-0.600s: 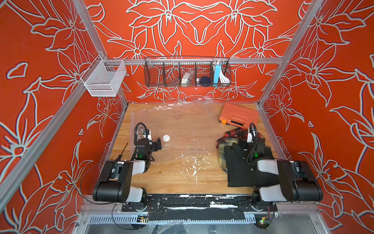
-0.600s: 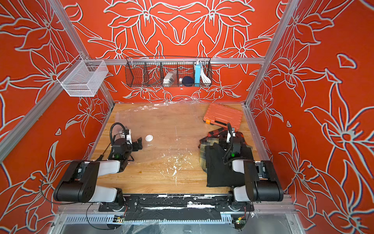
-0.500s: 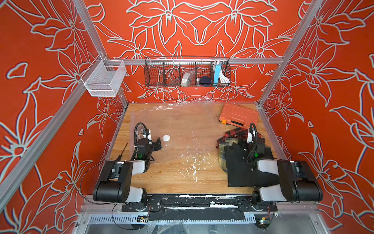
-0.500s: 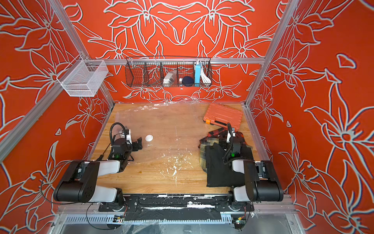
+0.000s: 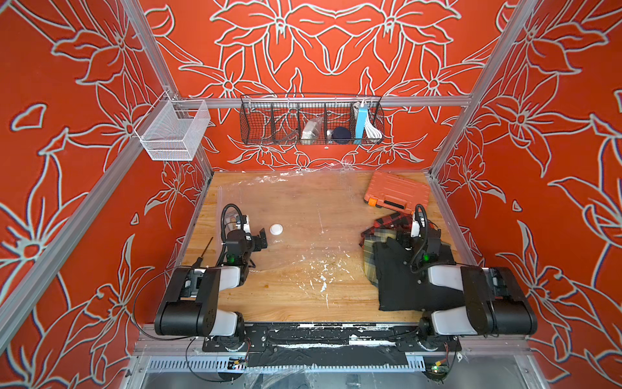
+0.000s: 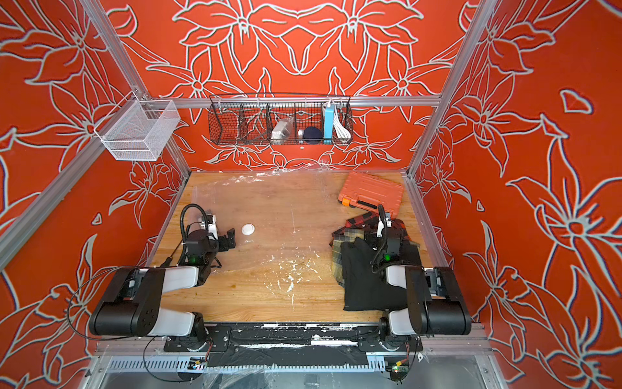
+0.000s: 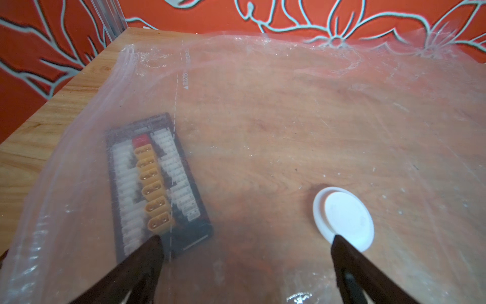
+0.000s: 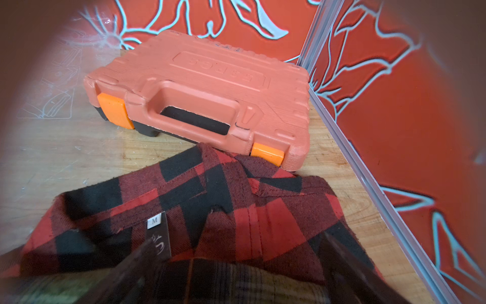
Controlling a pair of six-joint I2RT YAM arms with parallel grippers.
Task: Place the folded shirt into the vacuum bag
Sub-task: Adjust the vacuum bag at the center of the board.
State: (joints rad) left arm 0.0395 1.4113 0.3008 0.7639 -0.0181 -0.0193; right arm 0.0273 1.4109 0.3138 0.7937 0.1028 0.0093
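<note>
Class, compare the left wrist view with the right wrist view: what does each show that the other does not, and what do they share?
Left wrist only: the white valve disc of the vacuum bag, a black connector board with yellow plugs seen through the plastic, and the open left gripper. Right wrist only: an orange tool case, a red-and-black plaid shirt with an M size tag, and the open right gripper over it. Both: the wooden table, the red flowered wall and the bag's clear plastic with white printing.
</note>
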